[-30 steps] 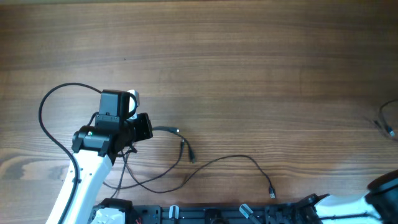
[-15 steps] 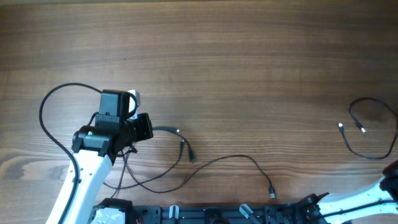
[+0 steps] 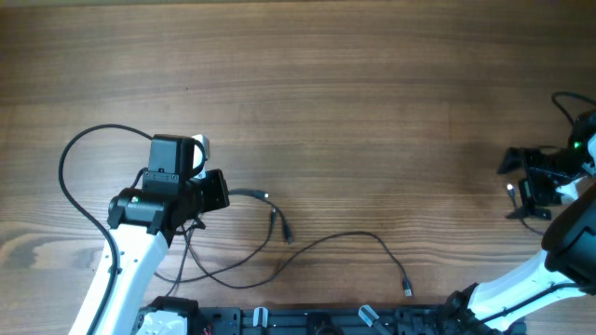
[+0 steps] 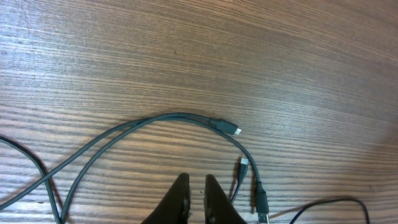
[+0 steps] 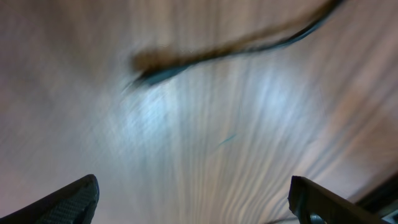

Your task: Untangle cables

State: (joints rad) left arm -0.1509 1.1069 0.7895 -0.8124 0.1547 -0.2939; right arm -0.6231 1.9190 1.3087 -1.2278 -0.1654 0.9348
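One left pincer [image 4: 194, 182], one right pincer [image 3: 515, 186], one table [image 3: 372, 93], three plugs [image 4: 235, 129] at left, cables [image 4: 155, 119] tangled beyond counting.

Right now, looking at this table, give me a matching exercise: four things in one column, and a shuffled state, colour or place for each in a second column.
Things
1. left end effector
2. right end effector
3. cable plug
4. table

States and places
A. fingers wide apart, nothing between them
B. brown wood grain
C. shut
D. lying loose near the front edge, between the two arms

Pairs: 1-C, 2-A, 3-D, 4-B
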